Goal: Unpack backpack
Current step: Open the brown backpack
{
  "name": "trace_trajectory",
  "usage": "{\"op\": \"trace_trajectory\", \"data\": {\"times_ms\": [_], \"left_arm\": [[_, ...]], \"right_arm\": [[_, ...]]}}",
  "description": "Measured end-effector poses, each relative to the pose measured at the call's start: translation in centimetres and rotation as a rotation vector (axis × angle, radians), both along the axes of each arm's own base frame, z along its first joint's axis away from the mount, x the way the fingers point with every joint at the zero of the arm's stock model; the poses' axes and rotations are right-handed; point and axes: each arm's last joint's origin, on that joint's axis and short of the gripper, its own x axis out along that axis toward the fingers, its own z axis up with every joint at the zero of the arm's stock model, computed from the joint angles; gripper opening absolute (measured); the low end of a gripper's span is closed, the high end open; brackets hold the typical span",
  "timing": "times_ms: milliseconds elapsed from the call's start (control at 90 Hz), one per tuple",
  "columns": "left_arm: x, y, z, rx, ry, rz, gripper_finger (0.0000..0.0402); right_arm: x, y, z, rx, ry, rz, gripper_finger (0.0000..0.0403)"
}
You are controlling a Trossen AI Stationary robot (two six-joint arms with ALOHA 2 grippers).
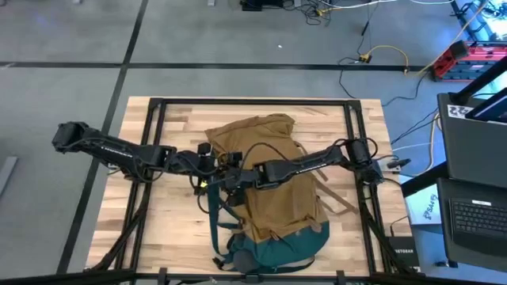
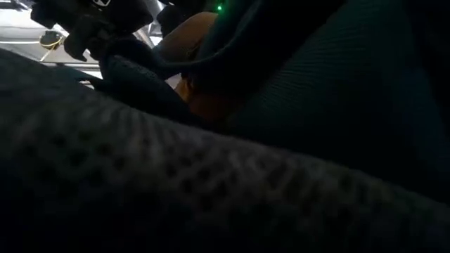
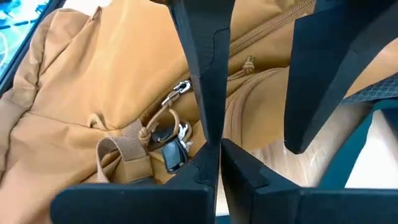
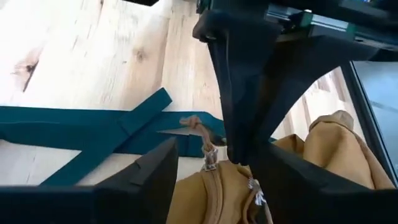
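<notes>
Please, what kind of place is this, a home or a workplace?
Most likely a robotics lab or workshop. A wooden table with a black frame stands on a grey floor, loose cables lie across it, and a laptop sits beside the table.

The table (image 1: 170, 206) is light wood with a black frame; the backpack (image 1: 273, 174) lies flat in its middle; teal straps (image 4: 93, 127) lie beside the backpack.
</notes>
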Motion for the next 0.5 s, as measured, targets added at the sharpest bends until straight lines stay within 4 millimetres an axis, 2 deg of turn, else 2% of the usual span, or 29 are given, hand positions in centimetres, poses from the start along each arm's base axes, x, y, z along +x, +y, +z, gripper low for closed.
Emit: {"op": "trace_trajectory", "data": {"times_ms": [311,500], "left_arm": [[-0.1,0.0,0.2,0.000,-0.008,0.005,0.0000],[-1.4,0.5,1.2,0.029,-0.014,0.123,0.0000]], "right_arm": [[-0.1,-0.2,-0.3,-0.027,0.026,-0.028,0.0193],[-0.8,-0.6,-1.4,-0.120,0.125,-0.105,0.0193]]}}
